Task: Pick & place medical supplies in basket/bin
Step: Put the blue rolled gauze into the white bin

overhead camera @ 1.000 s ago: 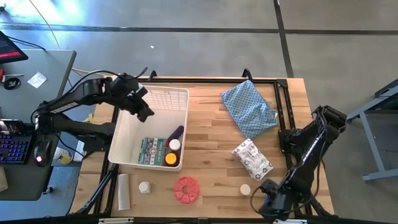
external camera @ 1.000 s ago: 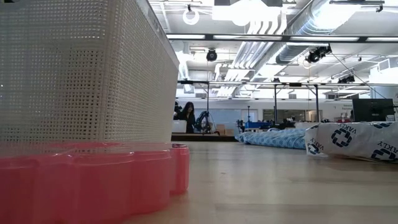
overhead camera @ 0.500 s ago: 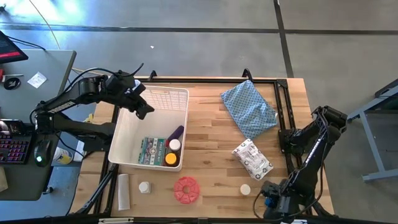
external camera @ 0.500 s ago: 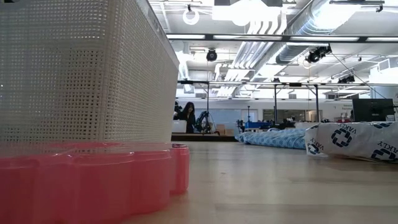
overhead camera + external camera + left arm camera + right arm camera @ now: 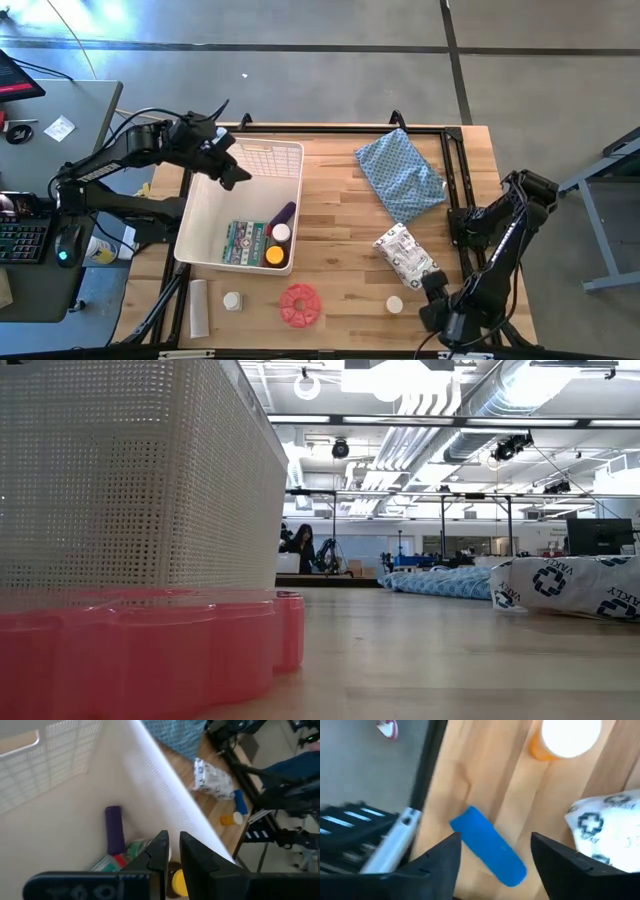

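My right gripper is open at the table's near right corner, its fingers well above a blue cylinder that lies on the wood. I see no touch. The gripper hides the cylinder in the high view. An amber white-capped bottle and a white printed packet lie just beyond it. My left gripper is slightly open above the far left part of the white bin. In the bin lie a green-white packet, a purple cylinder, a white-capped jar and a yellow-capped bottle.
Near the table's near edge lie a white cylinder, a white-capped jar and the red disc. The blue patterned cloth lies at the far right. In the low view the red disc and the bin wall fill the left.
My right gripper has shifted a little toward the table's far edge, closer to the white packet. My left gripper has drawn back slightly toward the bin's far left corner. No object has moved.
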